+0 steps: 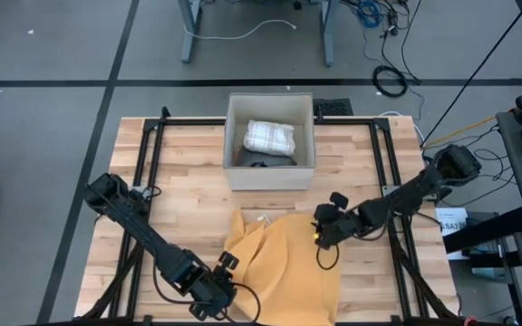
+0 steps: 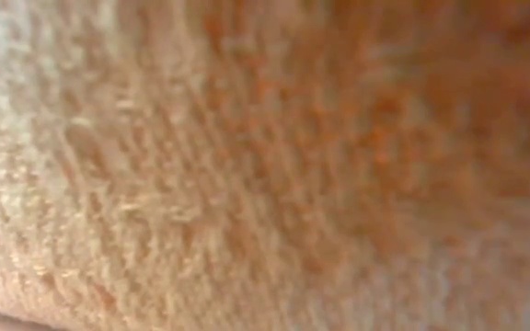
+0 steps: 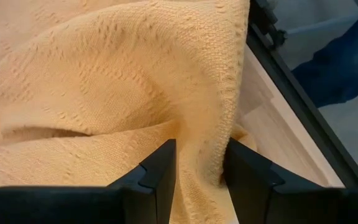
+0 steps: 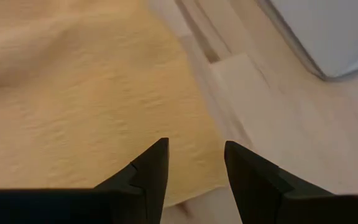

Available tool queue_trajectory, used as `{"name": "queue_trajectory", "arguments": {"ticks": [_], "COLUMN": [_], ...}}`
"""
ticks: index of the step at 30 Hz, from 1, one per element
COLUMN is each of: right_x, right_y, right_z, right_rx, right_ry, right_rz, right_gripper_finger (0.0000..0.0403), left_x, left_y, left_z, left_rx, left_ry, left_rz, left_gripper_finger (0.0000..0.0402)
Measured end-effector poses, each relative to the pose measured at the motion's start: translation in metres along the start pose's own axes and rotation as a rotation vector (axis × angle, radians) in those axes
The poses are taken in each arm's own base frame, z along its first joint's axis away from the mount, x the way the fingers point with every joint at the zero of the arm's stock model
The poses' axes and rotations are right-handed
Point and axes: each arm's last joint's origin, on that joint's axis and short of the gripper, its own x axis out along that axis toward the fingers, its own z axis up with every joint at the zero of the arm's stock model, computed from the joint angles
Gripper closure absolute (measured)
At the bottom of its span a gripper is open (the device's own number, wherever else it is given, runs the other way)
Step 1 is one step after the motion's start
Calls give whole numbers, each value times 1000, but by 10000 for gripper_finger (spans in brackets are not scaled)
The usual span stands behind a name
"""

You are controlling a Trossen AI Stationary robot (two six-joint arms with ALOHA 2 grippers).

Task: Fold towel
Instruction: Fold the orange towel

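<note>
A mustard-yellow towel (image 1: pixel 275 263) lies rumpled on the near half of the wooden table (image 1: pixel 188 195), just in front of a white box (image 1: pixel 270 172) that holds a folded checked cloth (image 1: pixel 270 137). The left gripper (image 1: pixel 227 288) sits at the towel's near left edge, its dark fingers (image 3: pixel 160 177) closed on a raised fold of the fabric. The right gripper (image 1: pixel 320 231) hovers at the towel's far right edge, fingers (image 4: pixel 151 171) apart above cloth and bare wood, gripping nothing. In the low view, towel weave (image 2: pixel 265 165) fills the frame.
</note>
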Motion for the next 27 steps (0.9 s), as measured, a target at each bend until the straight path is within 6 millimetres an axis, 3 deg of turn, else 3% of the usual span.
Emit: {"name": "queue_trajectory", "arguments": {"ticks": [8, 13, 16, 21, 27], "right_x": [14, 23, 24, 24, 15], "right_y": [-16, -14, -12, -10, 0], "right_z": [-10, -14, -14, -13, 2], "right_rx": [50, 46, 37, 0, -51], "right_ry": [76, 59, 55, 76, 98], "right_rz": [11, 71, 85, 128, 190], "right_gripper_finger": [257, 261, 290, 388, 398], "left_x": [0, 0, 0, 0, 0], "left_y": [0, 0, 1, 1, 1], "left_z": [0, 0, 0, 0, 0], "left_rx": [2, 3, 4, 7, 7], "left_ry": [-1, -1, -3, -4, -3], "left_rz": [5, 11, 23, 28, 31], "left_gripper_finger": [268, 268, 268, 268, 268]}}
